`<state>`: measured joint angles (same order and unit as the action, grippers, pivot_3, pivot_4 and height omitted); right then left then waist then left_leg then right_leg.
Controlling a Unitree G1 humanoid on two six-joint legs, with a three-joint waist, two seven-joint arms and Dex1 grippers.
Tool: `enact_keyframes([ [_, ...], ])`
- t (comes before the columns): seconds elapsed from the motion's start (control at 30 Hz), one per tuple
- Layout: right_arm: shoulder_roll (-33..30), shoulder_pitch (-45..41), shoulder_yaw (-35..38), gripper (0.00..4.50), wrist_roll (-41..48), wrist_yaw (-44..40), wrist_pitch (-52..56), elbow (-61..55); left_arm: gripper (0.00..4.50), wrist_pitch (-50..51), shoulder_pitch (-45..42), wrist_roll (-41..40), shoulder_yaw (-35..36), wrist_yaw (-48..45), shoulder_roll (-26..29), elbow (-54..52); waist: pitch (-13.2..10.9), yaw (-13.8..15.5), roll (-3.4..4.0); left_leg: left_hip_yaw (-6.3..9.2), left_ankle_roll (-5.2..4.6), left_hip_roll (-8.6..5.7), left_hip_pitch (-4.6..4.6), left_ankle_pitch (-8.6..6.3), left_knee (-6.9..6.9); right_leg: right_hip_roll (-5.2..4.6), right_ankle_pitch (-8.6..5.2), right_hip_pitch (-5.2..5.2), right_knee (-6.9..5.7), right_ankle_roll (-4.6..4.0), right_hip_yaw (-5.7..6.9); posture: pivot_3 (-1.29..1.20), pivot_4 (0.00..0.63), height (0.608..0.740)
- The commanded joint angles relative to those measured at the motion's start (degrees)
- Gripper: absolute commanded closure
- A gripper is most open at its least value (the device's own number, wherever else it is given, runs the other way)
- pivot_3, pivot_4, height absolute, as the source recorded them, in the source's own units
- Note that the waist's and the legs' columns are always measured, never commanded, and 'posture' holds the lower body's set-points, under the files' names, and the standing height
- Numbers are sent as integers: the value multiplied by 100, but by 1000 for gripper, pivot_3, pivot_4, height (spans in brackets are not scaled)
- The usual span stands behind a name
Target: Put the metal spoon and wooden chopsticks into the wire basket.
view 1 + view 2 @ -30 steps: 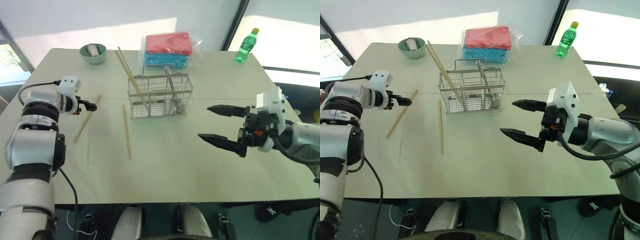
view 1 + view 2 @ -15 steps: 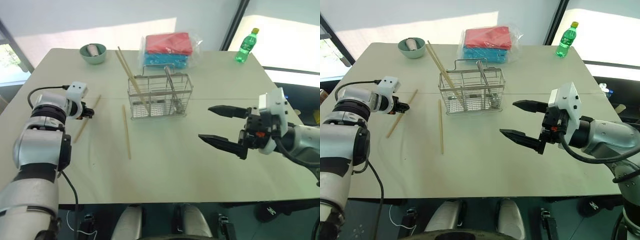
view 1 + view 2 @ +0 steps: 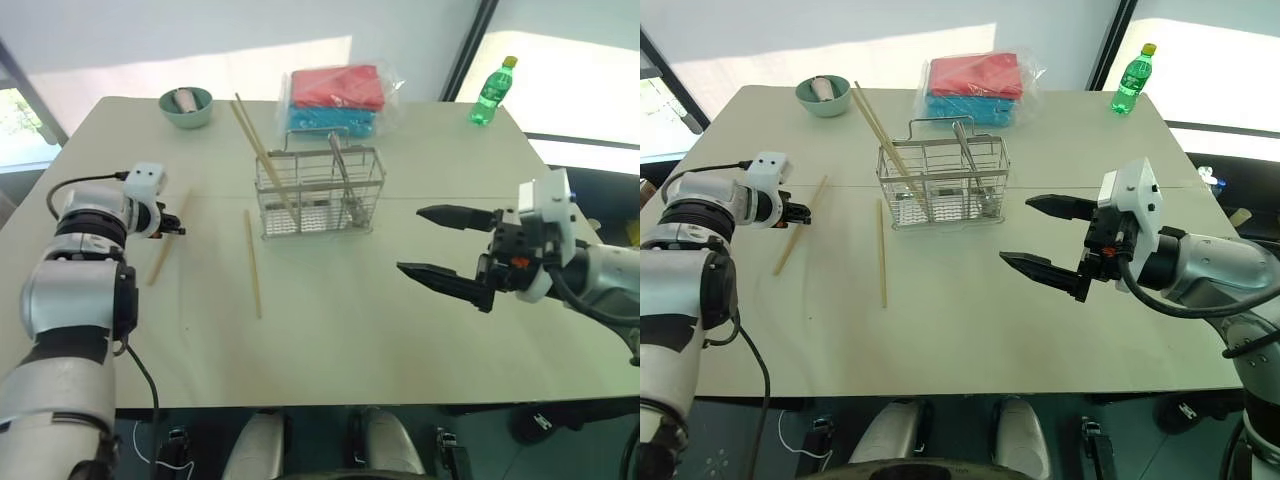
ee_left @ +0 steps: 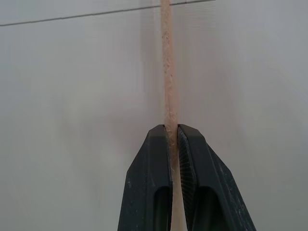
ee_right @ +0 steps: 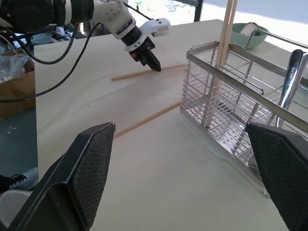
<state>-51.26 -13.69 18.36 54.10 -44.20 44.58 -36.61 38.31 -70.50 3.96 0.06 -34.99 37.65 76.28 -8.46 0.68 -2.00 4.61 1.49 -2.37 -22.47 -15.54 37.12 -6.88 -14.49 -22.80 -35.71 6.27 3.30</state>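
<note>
The left gripper (image 4: 173, 127) is clamped on one of the wooden chopsticks (image 3: 168, 243), which lies flat on the table (image 3: 330, 330) well to the left of the wire basket (image 3: 320, 195); in the left wrist view the stick is pinched between the two black fingertips (image 4: 156, 144) and runs straight away from them. A second chopstick (image 3: 253, 262) is seen lying loose on the table, just in front of the basket's left corner. Two more chopsticks (image 3: 262, 152) are stood in the basket's left compartment, tilted back and to the left. The metal spoon (image 3: 343, 178) is stood in a compartment toward the basket's right side, its handle leaning above the rim. The right gripper (image 3: 432, 243) is held above the table to the right of the basket, its jaws spread wide apart, nothing between them.
</note>
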Motion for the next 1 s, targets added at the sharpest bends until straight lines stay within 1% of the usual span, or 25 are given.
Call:
enact_keyframes([
  [0.03,-37,-116,22,0,-34,-28,-147,12,4428,-246,-200,-38,144,55,196,-216,0,4,-1,1,0,0,1,0,0,0,0,0,-1,0,0,0,150,667],
  [0.1,-30,-89,-12,0,-92,-59,-190,33,4428,-295,-322,-58,196,33,269,-299,0,12,-1,0,0,0,0,0,1,0,0,1,-2,0,0,0,150,667],
  [0.13,-24,-95,-34,0,-99,-57,-194,35,4428,-490,-374,-27,183,56,321,-396,1,15,-4,1,0,-1,0,0,1,0,0,1,-2,0,0,0,150,667],
  [0.2,-29,-76,-24,0,-90,-90,-205,46,4428,-1126,-428,-1,198,210,386,-724,0,16,-8,1,0,-1,0,0,2,0,0,1,-1,0,0,0,150,667],
  [0.23,-37,-78,-21,0,-89,-105,-210,60,4428,-1445,-473,-101,326,339,389,-919,-2,20,-10,1,0,-1,0,0,2,-1,0,2,-1,0,0,0,150,667],
  [0.3,-60,-142,-23,0,-68,-98,-182,111,4428,-1592,-693,-731,1007,629,299,-1388,-4,28,-16,5,2,0,-3,0,3,-3,1,2,0,-1,0,0,150,667],
  [0.37,-74,-246,-29,0,-13,-37,-111,149,4428,-2236,-664,-1446,1755,794,64,-2318,-5,25,-17,5,2,-1,-6,0,5,-16,3,2,7,3,0,0,150,667],
  [0.4,-86,-280,-21,0,20,-16,-77,155,4428,-2287,-625,-1882,2145,879,-133,-2890,-5,18,-12,4,3,-2,-6,0,5,-21,5,3,11,5,0,0,150,667],
  [0.43,-102,-296,-6,0,45,-7,-49,156,4428,-2203,-565,-2222,2410,974,-327,-3413,-6,16,-12,3,3,-2,-5,0,4,-24,10,9,25,12,-1,0,150,667],
  [0.5,-117,-308,9,0,71,24,8,135,4428,-1813,-371,-2676,2593,1233,-787,-4408,2,9,3,1,6,-3,-6,1,4,-27,17,17,44,18,-2,0,150,667],
  [0.57,-120,-306,21,0,106,63,52,114,4428,-1519,-182,-2940,2584,1438,-1135,-5096,7,9,15,-4,11,-10,3,4,5,-32,19,30,52,21,-1,0,150,667],
  [0.63,-102,-253,46,0,132,118,75,65,4428,-1327,33,-3104,2341,1481,-1517,-5718,9,12,21,-7,16,-12,8,8,5,-29,20,35,51,23,-1,0,150,667],
  [0.7,-71,-180,72,0,125,202,83,24,4428,-1159,219,-3230,2129,1464,-1818,-6096,7,18,18,-4,11,-12,10,6,10,-17,21,38,46,24,-1,0,150,667],
  [0.77,-45,-124,88,0,144,295,91,-38,4428,-1052,377,-3313,2024,1444,-1970,-6299,5,22,17,4,10,-10,8,6,19,-7,24,40,42,27,-1,0,150,667],
  [0.87,6,73,242,0,239,492,100,-180,4428,-1059,856,-3280,1634,1254,-2301,-6484,7,10,20,4,9,-6,8,6,22,-2,24,41,42,26,-2,0,150,667],
  [1.0,21,258,408,0,373,714,115,-297,4428,-1215,1218,-3161,1395,1217,-2475,-6554,8,10,23,2,7,-6,8,6,20,-1,25,40,44,24,-3,0,150,667],
])
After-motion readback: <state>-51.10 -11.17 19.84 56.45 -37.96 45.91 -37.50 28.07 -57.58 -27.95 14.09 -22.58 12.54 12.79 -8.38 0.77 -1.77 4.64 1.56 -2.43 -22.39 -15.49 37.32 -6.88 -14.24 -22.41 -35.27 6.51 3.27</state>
